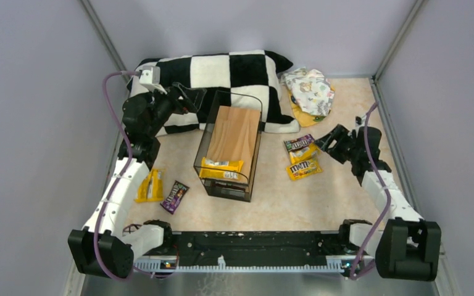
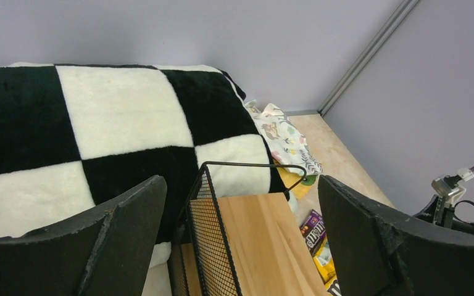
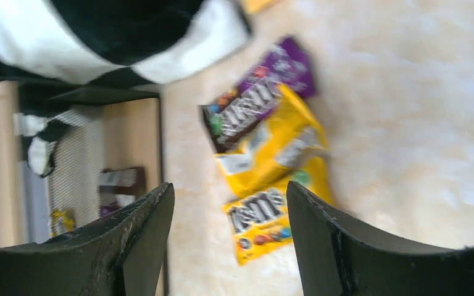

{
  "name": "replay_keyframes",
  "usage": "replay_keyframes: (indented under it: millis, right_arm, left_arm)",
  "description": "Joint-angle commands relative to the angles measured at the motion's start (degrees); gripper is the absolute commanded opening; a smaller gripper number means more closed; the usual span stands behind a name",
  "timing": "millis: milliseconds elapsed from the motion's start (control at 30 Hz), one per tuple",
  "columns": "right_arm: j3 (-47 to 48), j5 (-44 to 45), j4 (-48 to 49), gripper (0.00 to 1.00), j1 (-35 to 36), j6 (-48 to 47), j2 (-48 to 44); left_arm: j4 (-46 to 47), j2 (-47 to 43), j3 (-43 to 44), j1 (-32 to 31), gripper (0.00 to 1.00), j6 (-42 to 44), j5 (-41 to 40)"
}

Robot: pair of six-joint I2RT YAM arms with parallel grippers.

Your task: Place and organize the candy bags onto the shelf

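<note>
Candy bags (image 3: 271, 157) (yellow, purple) read M&M's, lying beside the shelf (image 1: 237, 132).

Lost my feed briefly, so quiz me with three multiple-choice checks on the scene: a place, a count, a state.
1. Where on the shelf is the yellow bag? A near end B far end C not there
2. Bags on the table left of the shelf? A one B three C four
3. Right gripper? A open, empty B shut on a bag C shut on the cloth
1A, it lies at the near edge; 2B, two yellow packets and one purple packet; 3A, fingers apart above the right-side bags, holding nothing.
</note>
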Motion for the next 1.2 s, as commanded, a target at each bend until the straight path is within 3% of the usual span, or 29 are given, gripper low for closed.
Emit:
replay_keyframes:
  millis: [0, 167, 300, 500, 967, 1167]
  right_arm:
    - [-3.5, -7.1, -3.1, 0.67, -7.5, -4.0, 3.3]
    - [-4.4, -12.6, 3.4, 0.64, -7.4, -3.2, 5.1]
    - [-1.4, -8.5, -2.8, 0.68, -7.9, -6.6, 8.1]
    - [-5.9, -16.7, 3.1, 0.68, -12.4, -4.6, 12.4]
    - [-10.6, -25.0, 11.7, 0.65, -11.9, -3.2, 18.8]
    - [-10.9, -26.3, 10.2, 0.64, -9.5, -4.8, 18.6]
  left_arm:
    - [3.9, 0.2, -0.4, 0.2, 0.99, -0.4, 0.6]
    - [3.5, 0.7, -0.2, 0.1, 0.99, 0.1, 0.4]
    - [3.4, 1.0, 0.0, 0.1, 0.99, -0.1, 1.0]
    - [3.3, 1.5, 0.0, 0.1, 0.99, -0.3, 1.1]
    - [3.5, 2.3, 0.0, 0.1, 0.99, -1.2, 2.0]
    - [3.6, 2.8, 0.1, 0.1, 0.99, -1.8, 2.7]
